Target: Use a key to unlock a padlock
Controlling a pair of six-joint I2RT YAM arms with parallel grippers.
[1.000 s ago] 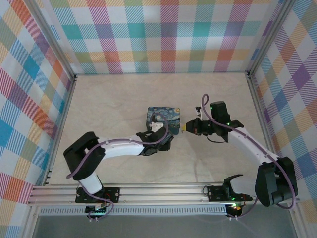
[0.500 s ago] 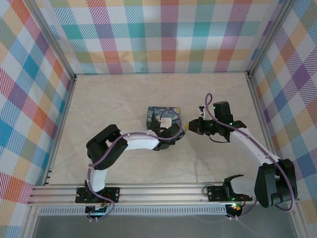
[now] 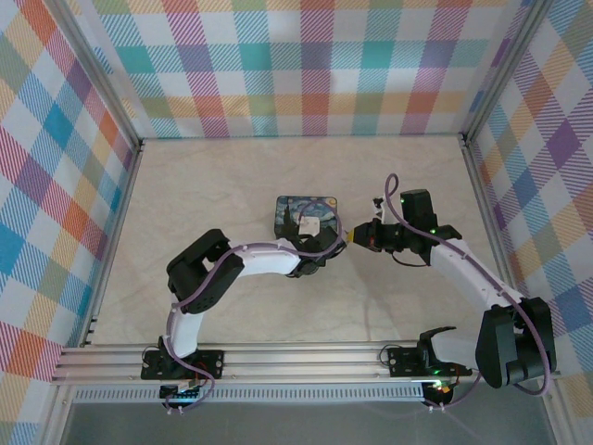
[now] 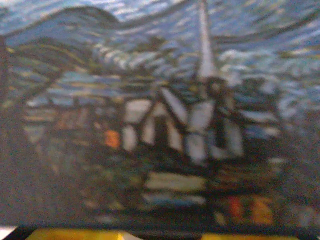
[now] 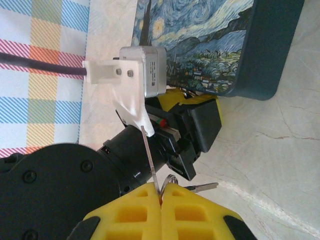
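Observation:
My right gripper [image 5: 161,196] is shut on the key [image 5: 151,160]. Its thin grey blade sticks out past the yellow fingertips, and a ring with a second key [image 5: 202,187] hangs beside it. In the top view the right gripper [image 3: 357,238] hovers just right of my left gripper [image 3: 326,243], which sits at the near right edge of the blue painted tin [image 3: 309,213]. The left gripper [image 5: 182,100] presses close against the tin [image 5: 210,40]. Its jaws are at least partly open; whether they are moving is unclear. The left wrist view is a blur of the tin's painting [image 4: 165,115]. The padlock is hidden.
The tin stands mid-table on a pale marbled surface [image 3: 213,185]. Checkered walls [image 3: 306,65] enclose the back and both sides. An aluminium rail [image 3: 296,357] runs along the near edge by the arm bases.
The left arm has folded its elbow up and pushed its gripper right, along the tin's near edge toward the right gripper. The right gripper has barely moved, key still held.

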